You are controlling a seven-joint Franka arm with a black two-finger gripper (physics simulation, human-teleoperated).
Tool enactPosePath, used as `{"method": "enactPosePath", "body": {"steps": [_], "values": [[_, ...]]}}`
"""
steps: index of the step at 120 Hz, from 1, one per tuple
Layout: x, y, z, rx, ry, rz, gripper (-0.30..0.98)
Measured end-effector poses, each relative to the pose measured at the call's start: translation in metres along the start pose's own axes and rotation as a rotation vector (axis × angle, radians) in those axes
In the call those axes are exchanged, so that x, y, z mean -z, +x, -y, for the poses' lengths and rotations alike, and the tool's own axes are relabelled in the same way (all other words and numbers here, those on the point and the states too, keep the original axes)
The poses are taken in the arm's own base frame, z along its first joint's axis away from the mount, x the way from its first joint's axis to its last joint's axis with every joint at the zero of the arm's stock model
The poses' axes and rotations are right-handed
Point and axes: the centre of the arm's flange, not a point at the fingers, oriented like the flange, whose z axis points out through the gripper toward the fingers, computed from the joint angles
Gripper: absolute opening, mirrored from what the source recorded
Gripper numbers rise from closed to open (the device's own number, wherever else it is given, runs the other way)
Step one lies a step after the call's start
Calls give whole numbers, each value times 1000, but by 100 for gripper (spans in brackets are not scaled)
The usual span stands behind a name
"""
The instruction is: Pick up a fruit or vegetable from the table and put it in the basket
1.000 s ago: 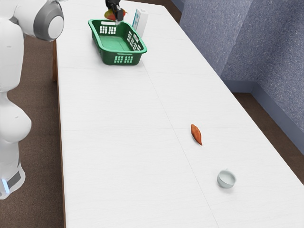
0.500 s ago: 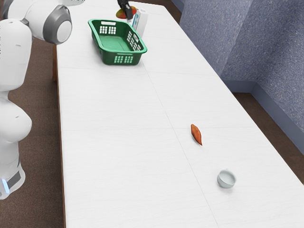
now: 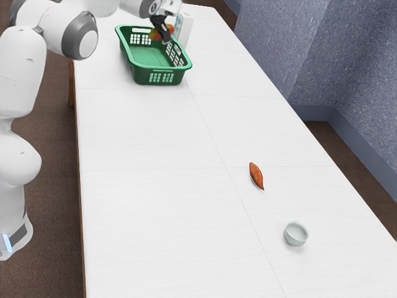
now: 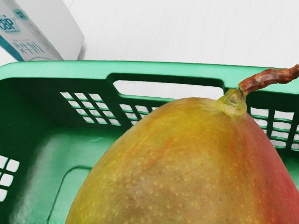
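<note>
A speckled blue-grey wall [image 3: 353,74] rises along the exterior view's right, above brown floor [image 3: 46,161], and a long white worktop [image 3: 155,211] runs away between them. From the exterior view's left, the white arm [image 3: 22,81] reaches over the worktop's left long edge toward the far end. There, near the far edge, sits a green plastic basket [image 3: 155,78]. The mango [image 4: 177,168] is aloft over the far part of the basket, pinched by the pincer [image 3: 165,37]. Its long axis lies roughly across the exterior view, the right end a little higher; its stem end faces the basket's right-hand rim, where the white-and-blue carton [image 3: 185,30] stands just outside. The brown stem [image 4: 271,79] bends off sideways from that end.

Half a second ago the exterior view had the mango higher up, beyond the rim and against the carton; now it has come down over the opening, the pincer with it. Farther right, about midway along the right long edge but inside it, the sweet potato [image 3: 256,176] lies where it was, and so does the pale teacup [image 3: 296,234], nearer the worktop's near right corner.
</note>
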Motion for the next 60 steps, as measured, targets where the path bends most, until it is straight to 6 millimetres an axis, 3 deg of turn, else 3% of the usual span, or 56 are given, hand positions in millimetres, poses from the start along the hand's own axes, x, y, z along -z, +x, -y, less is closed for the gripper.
{"method": "enactPosePath", "body": {"steps": [18, 33, 40, 47, 60], "values": [[8, -3, 6, -8, -21, -20, 51], [16, 0, 2, -41, -32, -37, 61], [26, 9, -14, -73, -47, -54, 64], [67, 23, -45, -99, -76, -106, 66], [181, 28, -148, -32, -248, -151, 67]]}}
